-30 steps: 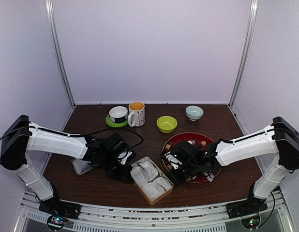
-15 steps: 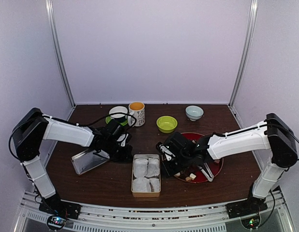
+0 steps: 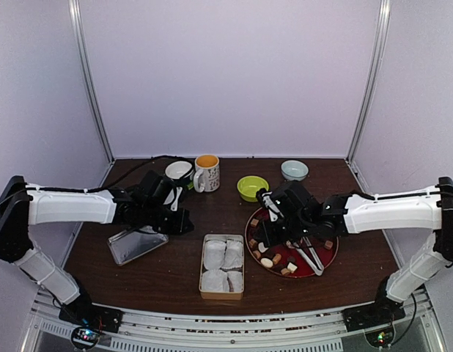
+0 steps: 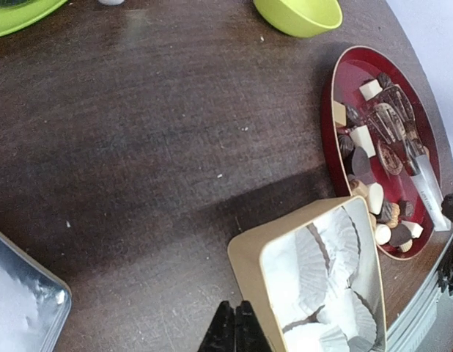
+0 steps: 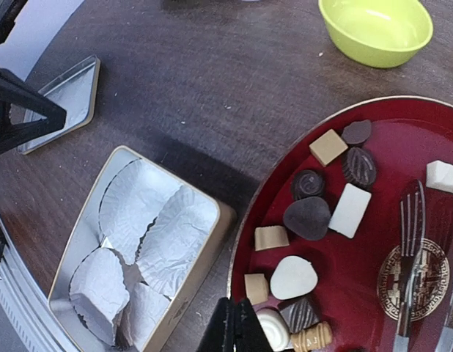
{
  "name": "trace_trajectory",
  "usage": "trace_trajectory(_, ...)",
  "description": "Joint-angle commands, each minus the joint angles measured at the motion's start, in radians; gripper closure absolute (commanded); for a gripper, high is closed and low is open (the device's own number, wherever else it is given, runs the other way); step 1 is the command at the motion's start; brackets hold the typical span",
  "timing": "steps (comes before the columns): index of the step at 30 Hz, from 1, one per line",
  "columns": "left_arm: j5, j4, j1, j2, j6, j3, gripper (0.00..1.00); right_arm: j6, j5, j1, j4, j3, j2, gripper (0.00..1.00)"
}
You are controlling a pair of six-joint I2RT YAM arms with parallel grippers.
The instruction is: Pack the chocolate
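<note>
Top external and both wrist views, stock of my bench: one open tin (image 4: 247,282) at the near middle of the table, holding four white crinkled liners (image 5: 131,198) and no sweets. One silver lid (image 3: 135,244) lies flat to the tin's left, apart from it. One red plate (image 5: 417,132) sits just right of the tin, and all the chocolate (image 5: 307,218) is on it. In the right wrist view I count thirteen pieces: four tan, five dark and four white. One pair of tongs (image 3: 311,257) lies on the plate's right half. Along the back there is one white bowl (image 3: 179,171), one mug (image 3: 207,173), one green bowl (image 3: 252,188) and one pale bowl (image 3: 294,170). My left arm stretches in low from the left edge, with its wrist above the wood between the lid and the white bowl. My left claw (image 4: 235,330) hangs over bare table just left of the tin, its tips pressed together on nothing. My right arm reaches in from the right edge across the plate. My right claw (image 5: 235,326) hangs over the plate's left side beside the tin, its tips likewise together and carrying nothing.
</note>
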State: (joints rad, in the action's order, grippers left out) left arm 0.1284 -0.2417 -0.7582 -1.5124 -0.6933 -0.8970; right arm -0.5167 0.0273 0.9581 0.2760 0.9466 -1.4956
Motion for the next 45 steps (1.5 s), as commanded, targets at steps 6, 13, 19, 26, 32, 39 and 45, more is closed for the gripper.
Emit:
trace_trajectory(6,0.176,0.060,0.000,0.096,-0.007,0.108,0.75,0.048,-0.002,-0.090,0.108,-0.048,0.078,0.76)
trace_trajectory(13,0.302,0.073,-0.034,0.089,-0.031,0.145,0.59,-0.042,0.152,-0.019,0.124,-0.005,0.028,0.61)
trace_trajectory(19,0.329,0.107,-0.059,0.064,-0.079,0.164,0.67,-0.171,0.174,0.066,0.082,0.036,-0.056,0.61)
trace_trajectory(26,0.383,0.169,-0.081,0.007,-0.113,0.177,0.65,-0.240,0.237,0.079,0.006,0.026,-0.137,0.61)
trace_trajectory(32,0.399,0.168,-0.089,-0.044,-0.115,0.161,0.72,-0.241,0.263,0.080,-0.012,0.039,-0.187,0.64)
trace_trajectory(39,0.391,0.174,-0.089,-0.095,-0.134,0.135,0.87,-0.235,0.246,0.078,0.006,0.082,-0.222,0.85)
trace_trajectory(45,0.335,0.203,-0.085,-0.141,-0.183,0.078,0.93,-0.218,0.212,0.045,0.032,0.124,-0.245,0.90)
